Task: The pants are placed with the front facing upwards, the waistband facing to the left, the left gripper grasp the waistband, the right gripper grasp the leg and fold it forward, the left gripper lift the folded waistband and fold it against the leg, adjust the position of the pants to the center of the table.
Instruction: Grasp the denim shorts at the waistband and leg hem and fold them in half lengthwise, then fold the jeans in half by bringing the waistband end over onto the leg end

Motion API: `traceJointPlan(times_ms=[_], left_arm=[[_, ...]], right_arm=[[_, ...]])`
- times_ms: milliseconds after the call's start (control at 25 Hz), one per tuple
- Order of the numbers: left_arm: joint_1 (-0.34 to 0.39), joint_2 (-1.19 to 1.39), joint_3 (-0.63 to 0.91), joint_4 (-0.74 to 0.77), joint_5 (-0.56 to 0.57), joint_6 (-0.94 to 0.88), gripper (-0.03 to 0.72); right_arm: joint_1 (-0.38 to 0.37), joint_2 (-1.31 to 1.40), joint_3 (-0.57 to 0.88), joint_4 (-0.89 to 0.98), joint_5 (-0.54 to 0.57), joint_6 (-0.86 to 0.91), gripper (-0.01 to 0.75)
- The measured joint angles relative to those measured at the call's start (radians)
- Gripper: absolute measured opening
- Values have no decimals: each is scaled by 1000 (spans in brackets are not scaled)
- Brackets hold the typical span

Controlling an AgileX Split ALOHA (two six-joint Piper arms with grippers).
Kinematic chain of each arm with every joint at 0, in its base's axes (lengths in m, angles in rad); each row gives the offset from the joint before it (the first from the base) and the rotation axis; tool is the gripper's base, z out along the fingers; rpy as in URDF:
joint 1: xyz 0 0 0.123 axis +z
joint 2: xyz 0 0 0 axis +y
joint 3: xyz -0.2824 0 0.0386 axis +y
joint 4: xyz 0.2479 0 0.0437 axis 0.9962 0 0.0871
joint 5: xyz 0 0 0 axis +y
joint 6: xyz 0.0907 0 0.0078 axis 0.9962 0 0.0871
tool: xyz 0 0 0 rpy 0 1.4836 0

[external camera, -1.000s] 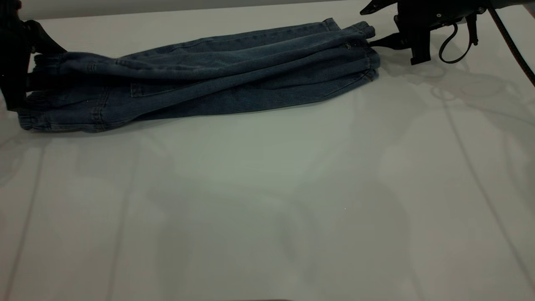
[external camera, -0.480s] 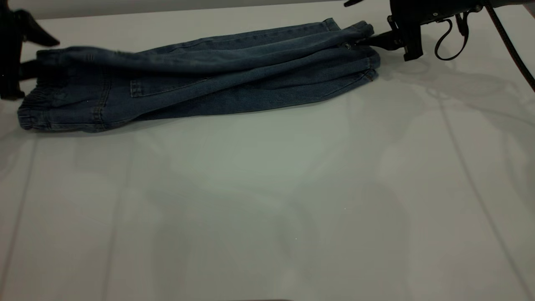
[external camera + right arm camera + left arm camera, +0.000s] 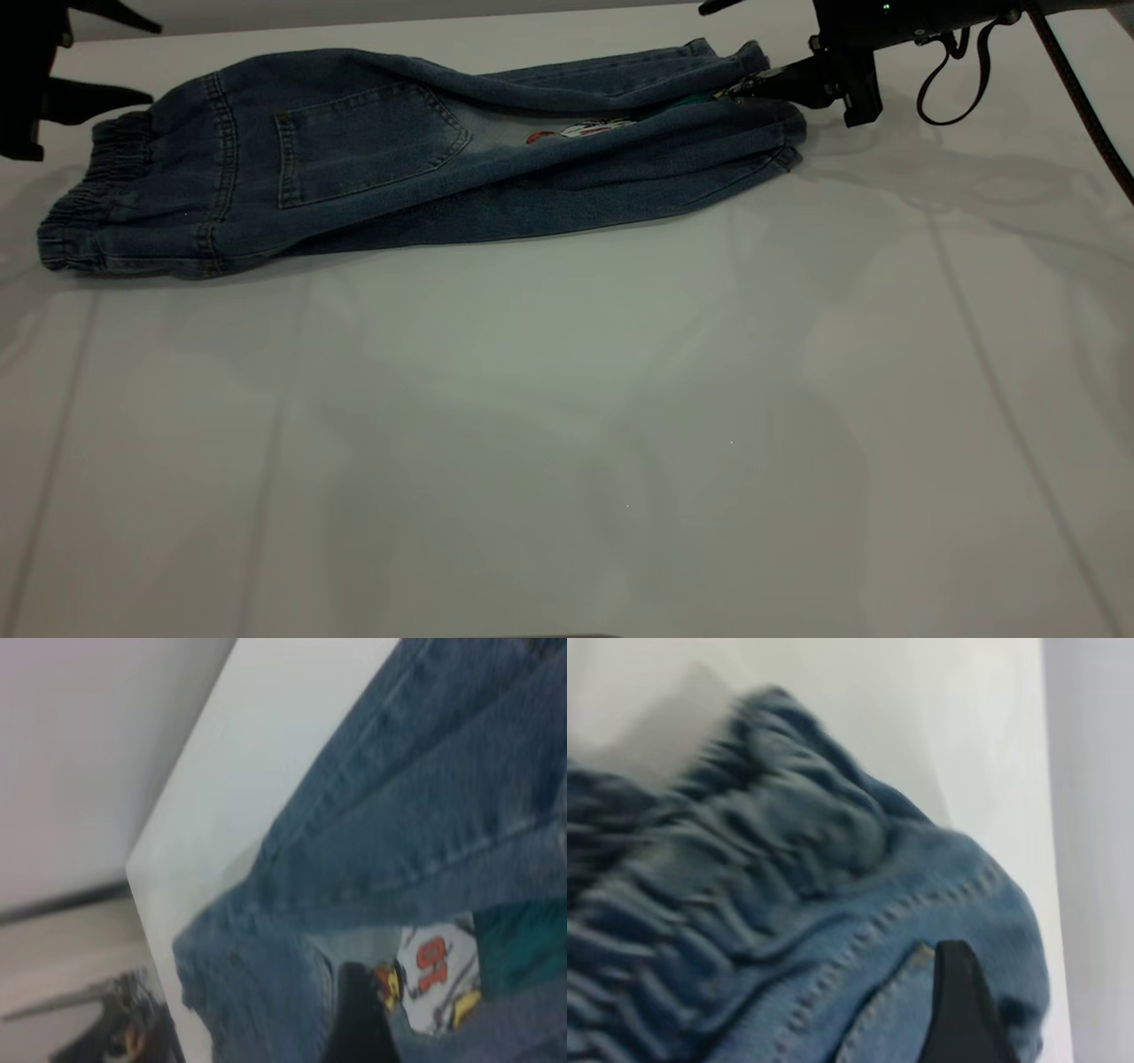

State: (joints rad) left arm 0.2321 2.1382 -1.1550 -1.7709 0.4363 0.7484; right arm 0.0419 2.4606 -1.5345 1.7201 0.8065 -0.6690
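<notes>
Lying along the far edge of the white worktop (image 3: 567,425): the pants (image 3: 425,177), folded lengthwise, waistband (image 3: 84,213) toward the left side, leg hems toward the right. Back patch pocket (image 3: 363,151) turned upward on the raised upper layer; colourful printed patch (image 3: 580,129) exposed beneath the lifted fold. Left tool (image 3: 93,58) positioned at the far left, just above and beside the waistband, fingers spread apart, upper finger clear of the cloth, lower finger pointing at the gathered band; released, no fabric gripped. In the left wrist view, one black finger (image 3: 961,1010) seen over the stitched denim below the ruched elastic. Right tool (image 3: 762,84) at the far right, tip pressed into the upper leg hem, fingers partly open; hem edge lifted slightly off the lower leg.
</notes>
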Motion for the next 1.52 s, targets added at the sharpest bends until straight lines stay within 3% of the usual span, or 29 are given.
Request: traceJointPlan(times_ms=[160, 280, 560, 800, 1080, 1520], left_arm=[[13, 0, 0, 53, 102, 138, 412], [50, 0, 0, 187, 178, 146, 412], [153, -90, 0, 765, 278, -155, 412], [180, -107, 0, 1090, 306, -375, 412], [180, -36, 0, 1051, 284, -295, 415], [183, 0, 0, 981, 255, -187, 525]], right_arm=[[0, 0, 0, -74, 57, -9, 451], [0, 0, 0, -110, 82, -9, 451], [0, 0, 0, -114, 86, -9, 451], [0, 0, 0, -114, 86, -9, 451], [4, 0, 0, -114, 86, -9, 451], [20, 0, 0, -114, 87, -19, 451]])
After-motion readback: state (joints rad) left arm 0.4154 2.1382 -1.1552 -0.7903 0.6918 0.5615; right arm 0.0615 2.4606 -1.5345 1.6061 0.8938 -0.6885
